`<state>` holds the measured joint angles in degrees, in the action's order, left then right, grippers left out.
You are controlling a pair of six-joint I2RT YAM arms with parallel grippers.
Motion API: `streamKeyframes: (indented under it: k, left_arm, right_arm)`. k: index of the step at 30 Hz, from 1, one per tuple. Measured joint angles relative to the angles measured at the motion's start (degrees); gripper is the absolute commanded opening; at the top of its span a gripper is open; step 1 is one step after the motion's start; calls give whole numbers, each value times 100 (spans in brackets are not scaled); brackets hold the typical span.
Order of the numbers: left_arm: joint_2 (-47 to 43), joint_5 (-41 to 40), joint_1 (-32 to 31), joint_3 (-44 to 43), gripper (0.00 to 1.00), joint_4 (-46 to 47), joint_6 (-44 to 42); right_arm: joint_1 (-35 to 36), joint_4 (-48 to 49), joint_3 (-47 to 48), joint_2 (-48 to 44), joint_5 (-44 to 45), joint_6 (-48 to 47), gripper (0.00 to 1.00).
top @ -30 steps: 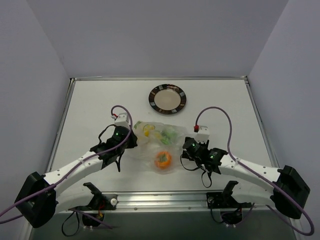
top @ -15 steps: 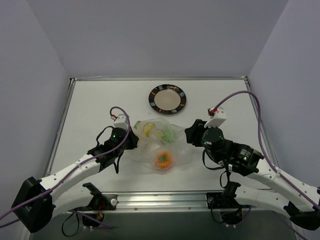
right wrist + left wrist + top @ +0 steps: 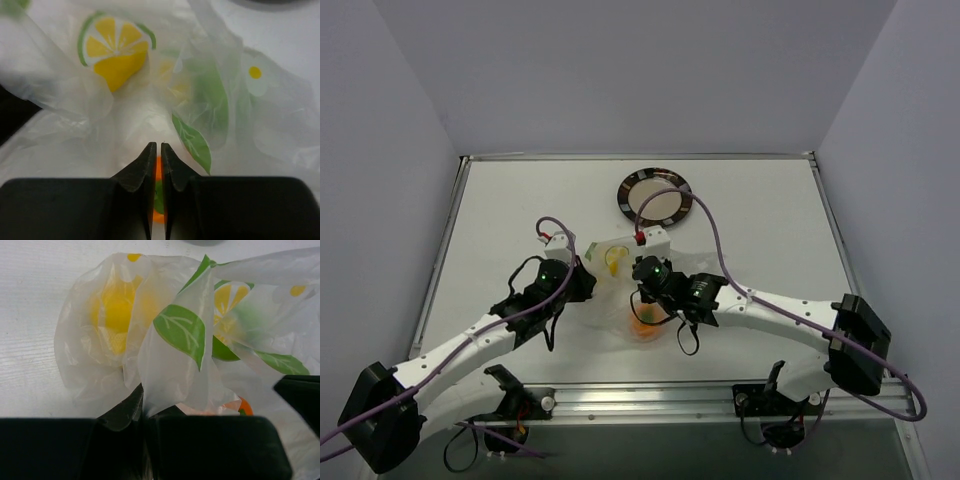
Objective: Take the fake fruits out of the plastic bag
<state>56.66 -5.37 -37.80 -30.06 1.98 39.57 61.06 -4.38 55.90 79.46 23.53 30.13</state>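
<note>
The left hand [image 3: 142, 401] is clamped on a fold at the near left edge of the plastic bag [image 3: 170, 365]; the film rises straight out from between its shut fingers. The right arm reaches across over the bag's middle, and the right hand [image 3: 155, 150] has its fingers drawn together with only a sliver between them. Its tips are in the air above the crinkled film, but I cannot tell whether any film is pinched. Directly under those tips lies the orange fruit [image 3: 641, 324], inside the bag at its near end. Farther in, on the left, the yellow fruit [image 3: 112, 310] shows through the plastic. A green blur to its right may be the third fruit. The bag lies on the white table [image 3: 500, 220]. Beyond it stands a dark-rimmed plate [image 3: 622, 198], and the right arm's purple cable [image 3: 715, 240] crosses above it.
</note>
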Motion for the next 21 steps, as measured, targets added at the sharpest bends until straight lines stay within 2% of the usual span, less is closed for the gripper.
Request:
streamKeyframes:
  k: [4,8,11,12,13,14,17,20,21]
  left_arm:
    - [-245,11,-11,94,2,-9,20]
    - [-326,114,-13,225,2,48,83]
    - [-302,229,-55,374,2,103,162]
    - [-293,249,-87,411,2,109,184]
    - [-291,262,-133,446,2,125,208]
    - [-293,262,-201,476,2,129,238]
    - [-367,223,-431,566,3,164,295]
    - [-573,142,-649,767,2,188,372]
    - [-632,116,-699,835,3,192,411]
  right_arm:
    - [52,262,-686,133,-188,175,6]
    - [372,334,-1504,-468,-262,623,11]
    - [621,284,-1891,-1141,-339,990,35]
    - [643,282,-1965,-1309,-348,1082,50]
    - [643,275,-2004,-1425,-350,1180,55]
    - [643,275,-2013,-1486,-343,1228,65]
    - [645,278,-1965,-1423,-343,1276,75]
    - [645,299,-1718,-1062,-315,1231,77]
    - [645,323,-1606,-883,-295,1217,81]
